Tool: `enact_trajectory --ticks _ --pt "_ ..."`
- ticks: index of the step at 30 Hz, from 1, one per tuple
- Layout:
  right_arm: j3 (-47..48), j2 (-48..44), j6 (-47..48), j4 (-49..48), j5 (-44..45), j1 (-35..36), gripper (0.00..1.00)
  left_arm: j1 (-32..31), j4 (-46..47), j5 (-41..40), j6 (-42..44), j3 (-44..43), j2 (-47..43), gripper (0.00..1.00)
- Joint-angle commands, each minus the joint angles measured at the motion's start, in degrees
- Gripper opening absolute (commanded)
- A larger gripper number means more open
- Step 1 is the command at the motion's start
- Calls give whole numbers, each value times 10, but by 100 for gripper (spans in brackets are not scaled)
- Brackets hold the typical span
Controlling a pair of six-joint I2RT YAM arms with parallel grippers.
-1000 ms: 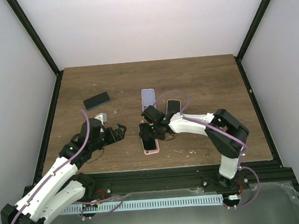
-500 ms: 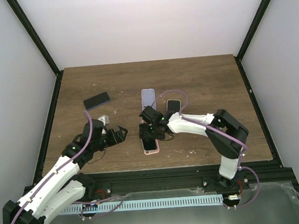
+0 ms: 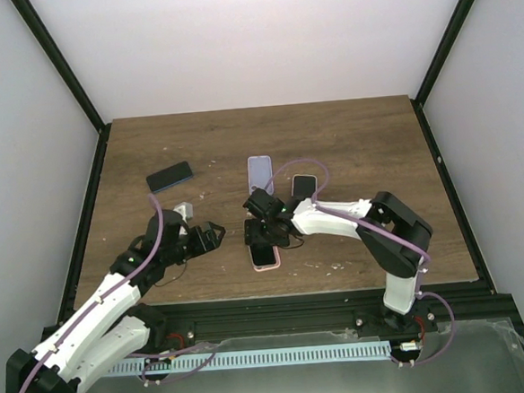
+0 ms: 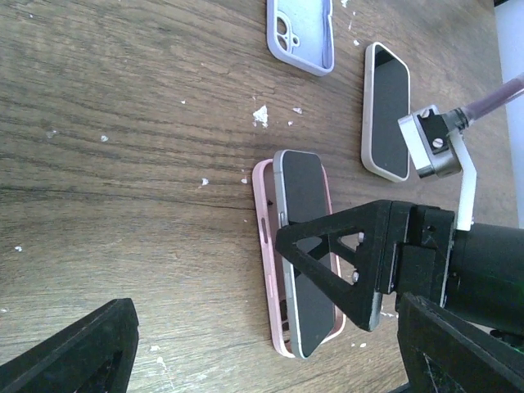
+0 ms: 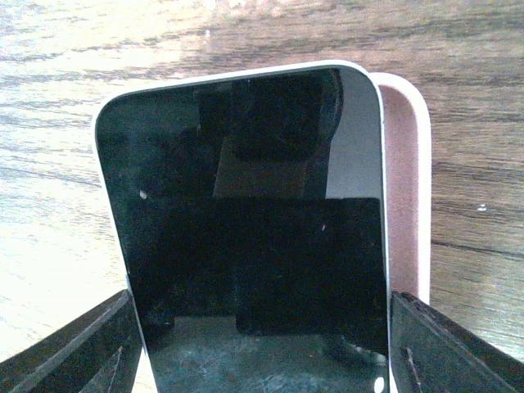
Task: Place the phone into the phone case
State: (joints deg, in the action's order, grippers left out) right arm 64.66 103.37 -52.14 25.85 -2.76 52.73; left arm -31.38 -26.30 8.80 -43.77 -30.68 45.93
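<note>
the phone (image 5: pixel 254 205) lies skewed on the pink case (image 5: pixel 405 164) at the near middle of the table (image 3: pixel 357 145), a strip of case bare along one long side. your right gripper (image 5: pixel 266 348) is clamped across its width: slide it toward that strip, then press flat. the left gripper (image 3: pixel 212 233), jaws apart, could brace the case.

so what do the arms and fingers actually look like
The left arm and right arm have white shells, black joints and a thin purple cable looping alongside each. The fingers are matte black and triangular, with open cut-outs.
</note>
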Motion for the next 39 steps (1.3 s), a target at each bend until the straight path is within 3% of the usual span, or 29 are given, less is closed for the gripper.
enact_trajectory --ticks 1,8,16,19,26,31,35,39 --pt "2 4 -2 5 16 7 58 3 9 8 -6 4 3 88" --pt "13 -7 -3 22 23 7 68 3 12 8 -8 5 7 86" --pt "12 -48 16 30 28 7 92 3 27 20 -15 14 19 82" --pt "4 -57 19 28 26 6 94 3 32 25 -17 14 29 81" --pt "-25 -76 46 7 12 -14 92 2 71 46 -9 22 49 74" --pt "-98 -122 72 -59 -18 -49 80 2 114 81 -11 23 98 63" --pt "-146 -143 90 -113 -47 -72 67 1 149 92 -10 14 147 59" --pt "-167 -146 109 -149 -66 -82 62 0 195 99 -5 1 198 56"
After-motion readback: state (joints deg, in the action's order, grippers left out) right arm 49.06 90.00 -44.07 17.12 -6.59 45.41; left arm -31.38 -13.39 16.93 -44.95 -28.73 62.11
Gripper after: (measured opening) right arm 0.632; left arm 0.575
